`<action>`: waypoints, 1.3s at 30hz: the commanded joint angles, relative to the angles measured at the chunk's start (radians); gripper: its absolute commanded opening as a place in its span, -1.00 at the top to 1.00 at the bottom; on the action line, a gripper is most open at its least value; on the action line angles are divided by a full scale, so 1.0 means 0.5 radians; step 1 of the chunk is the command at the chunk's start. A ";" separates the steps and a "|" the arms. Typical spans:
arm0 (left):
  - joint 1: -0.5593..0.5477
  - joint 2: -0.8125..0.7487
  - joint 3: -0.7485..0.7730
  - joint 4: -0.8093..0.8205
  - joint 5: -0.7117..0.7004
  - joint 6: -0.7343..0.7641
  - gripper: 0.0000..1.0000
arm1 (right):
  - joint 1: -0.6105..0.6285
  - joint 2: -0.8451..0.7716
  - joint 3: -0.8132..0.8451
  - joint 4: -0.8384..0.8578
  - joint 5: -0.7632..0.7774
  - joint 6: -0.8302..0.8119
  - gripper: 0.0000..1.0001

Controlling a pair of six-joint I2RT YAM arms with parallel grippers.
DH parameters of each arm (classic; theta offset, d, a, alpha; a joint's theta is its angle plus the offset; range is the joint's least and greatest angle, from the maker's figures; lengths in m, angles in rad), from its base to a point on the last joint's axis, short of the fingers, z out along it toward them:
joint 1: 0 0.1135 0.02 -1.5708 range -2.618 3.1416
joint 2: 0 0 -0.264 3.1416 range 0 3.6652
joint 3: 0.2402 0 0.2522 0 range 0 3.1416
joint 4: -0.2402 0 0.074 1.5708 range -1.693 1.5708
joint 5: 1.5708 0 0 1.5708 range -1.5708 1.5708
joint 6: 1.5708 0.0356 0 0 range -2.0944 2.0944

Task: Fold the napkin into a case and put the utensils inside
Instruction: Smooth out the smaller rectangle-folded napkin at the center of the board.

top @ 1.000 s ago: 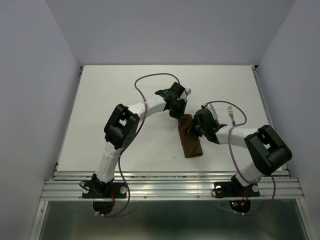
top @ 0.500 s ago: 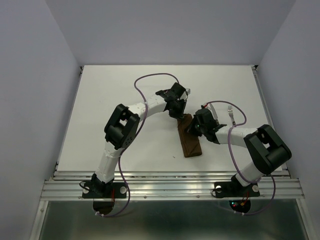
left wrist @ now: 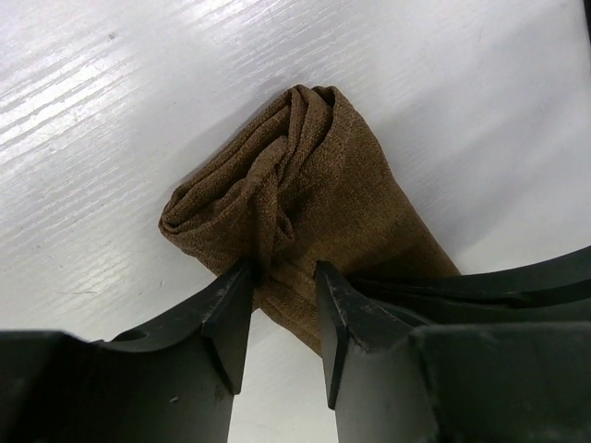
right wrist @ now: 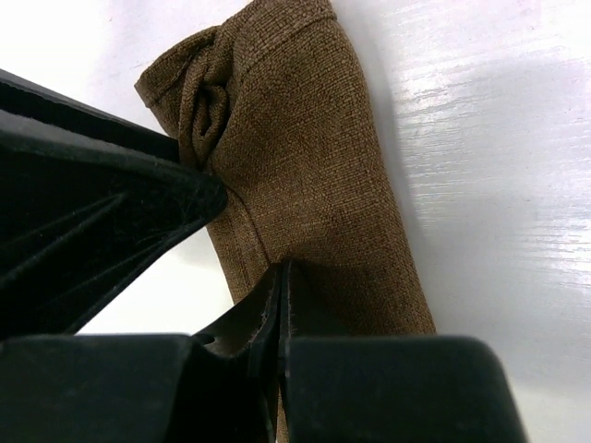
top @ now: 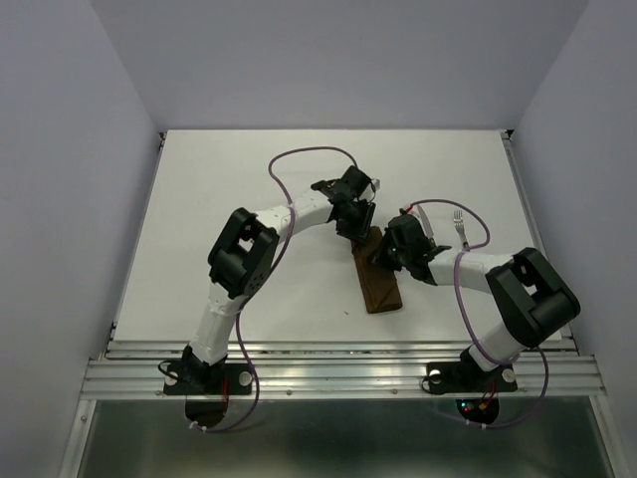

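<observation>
**Case.** The case, dark brown cloth folded into a narrow pouch, is seen just right of centre in the top view. It lies slanted on the white table, with its bunched, rolled end pointing to the upper part of the frame.

**Left gripper.** The left gripper is set at that bunched end. Its fingers are held apart, astride the raised ridge of cloth, and no squeeze on the fabric is visible. The placement is judged to serve for tidying or letting go of the end fold.

**Right gripper.** The right gripper is brought tip-down onto the long edge of the pouch near its middle, fingers pressed together. Whether a thin layer is nipped between them cannot be told. It is judged to be pinning the cloth so that the folds are not undone.

**Surroundings.**
- The fork is seen lying on the table at centre right, apart from the pouch and behind the right arm.
- The knife is made out in the top view, beside the right gripper and left of the fork.
- A purple cable is looped above the left arm.

**Obstructions.** Both grippers are crowded over the upper half of the pouch, so its mouth is partly covered. The right forearm lies between the pouch and the fork.
</observation>
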 commanded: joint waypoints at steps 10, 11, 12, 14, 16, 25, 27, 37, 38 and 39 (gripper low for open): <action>-0.016 -0.338 0.133 -0.165 -0.075 0.071 -0.02 | 0.001 -0.139 0.151 -0.228 0.044 -0.152 0.99; -0.016 -0.357 0.136 -0.171 -0.075 0.071 -0.05 | 0.001 -0.151 0.164 -0.265 0.032 -0.167 0.99; -0.013 -0.366 0.148 -0.186 -0.078 0.071 -0.06 | 0.001 -0.160 0.179 -0.289 0.035 -0.204 0.99; -0.013 -0.403 0.173 -0.204 -0.093 0.068 -0.06 | 0.001 -0.169 0.283 -0.524 0.074 -0.235 0.95; -0.001 -0.443 0.167 -0.217 -0.102 0.059 -0.06 | 0.001 -0.203 0.326 -0.617 0.087 -0.305 0.86; 0.199 -0.970 -0.225 -0.085 -0.075 -0.119 -0.07 | 0.164 -0.494 0.501 -1.347 0.292 -0.376 0.58; 0.260 -1.053 -0.397 -0.045 -0.075 -0.143 -0.07 | 0.228 -0.562 0.465 -1.452 0.341 -0.339 0.58; 0.131 -1.345 -1.397 0.519 0.401 -0.468 1.00 | 0.793 -0.434 0.615 -1.888 0.749 -0.195 0.42; 0.055 -1.336 -1.440 0.586 0.446 -0.551 1.00 | 0.811 -0.406 0.606 -1.867 0.749 -0.207 0.39; 0.018 -1.327 -1.523 0.736 0.468 -0.597 1.00 | 0.811 -0.397 0.600 -1.860 0.749 -0.225 0.36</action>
